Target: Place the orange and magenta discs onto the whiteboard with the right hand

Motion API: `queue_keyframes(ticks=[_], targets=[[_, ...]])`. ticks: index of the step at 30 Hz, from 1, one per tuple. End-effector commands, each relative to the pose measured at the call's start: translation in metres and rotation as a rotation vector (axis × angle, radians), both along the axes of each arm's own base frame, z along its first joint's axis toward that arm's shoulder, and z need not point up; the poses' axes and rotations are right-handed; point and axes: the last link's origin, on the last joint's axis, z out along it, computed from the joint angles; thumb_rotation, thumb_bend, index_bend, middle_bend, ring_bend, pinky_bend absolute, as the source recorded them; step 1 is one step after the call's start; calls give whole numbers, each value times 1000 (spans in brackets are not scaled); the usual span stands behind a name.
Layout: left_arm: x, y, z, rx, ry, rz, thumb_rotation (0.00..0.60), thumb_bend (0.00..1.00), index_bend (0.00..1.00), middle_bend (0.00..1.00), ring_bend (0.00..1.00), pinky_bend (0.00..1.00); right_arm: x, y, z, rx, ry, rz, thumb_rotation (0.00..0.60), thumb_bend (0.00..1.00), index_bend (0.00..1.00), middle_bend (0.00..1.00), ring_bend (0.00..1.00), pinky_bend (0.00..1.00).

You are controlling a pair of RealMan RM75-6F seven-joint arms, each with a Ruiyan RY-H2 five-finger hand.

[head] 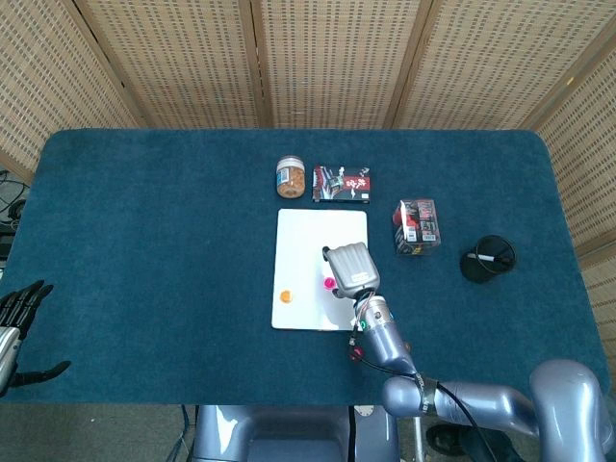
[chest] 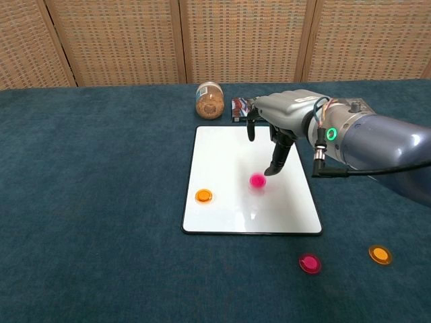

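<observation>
The whiteboard [head: 306, 236] [chest: 225, 151] lies flat at the table's middle. One orange disc [head: 285, 296] [chest: 203, 196] sits on its near left part. My right hand [head: 352, 267] [chest: 283, 124] hovers over the board's right half with its fingers apart. A magenta disc [head: 329, 283] [chest: 257, 180] is falling just above the board, under one lowered fingertip, clear of the thumb. On the cloth in front of the board lie a second magenta disc [chest: 310, 263] and a second orange disc [chest: 380, 254]. My left hand [head: 17, 322] stays at the table's near left edge, holding nothing, fingers apart.
Behind the board stand a jar [head: 292, 177] [chest: 210, 99] and a flat card box [head: 342, 184]. A clear box with red contents [head: 417, 226] and a black round holder [head: 488, 258] are to the right. My right forearm [chest: 384, 145] crosses the right side.
</observation>
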Motion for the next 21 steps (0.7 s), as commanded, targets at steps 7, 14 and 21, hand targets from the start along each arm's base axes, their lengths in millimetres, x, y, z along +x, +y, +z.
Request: queue_keyframes(ticks=[7, 14, 21], targets=[[1, -2, 2, 4, -6, -10, 600, 0, 0, 0, 0, 0, -12, 18, 16, 5, 9, 6, 600, 129, 333, 996, 1000, 1000], [4, -6, -2, -10, 12, -27, 600, 0, 0, 0, 0, 0, -67, 51, 46, 42, 14, 1, 600, 260, 397, 997, 1000, 1000], [5, -8, -2, 0, 16, -30, 600, 0, 0, 0, 0, 0, -114, 76, 67, 63, 0, -15, 600, 311, 419, 998, 1000, 1000]])
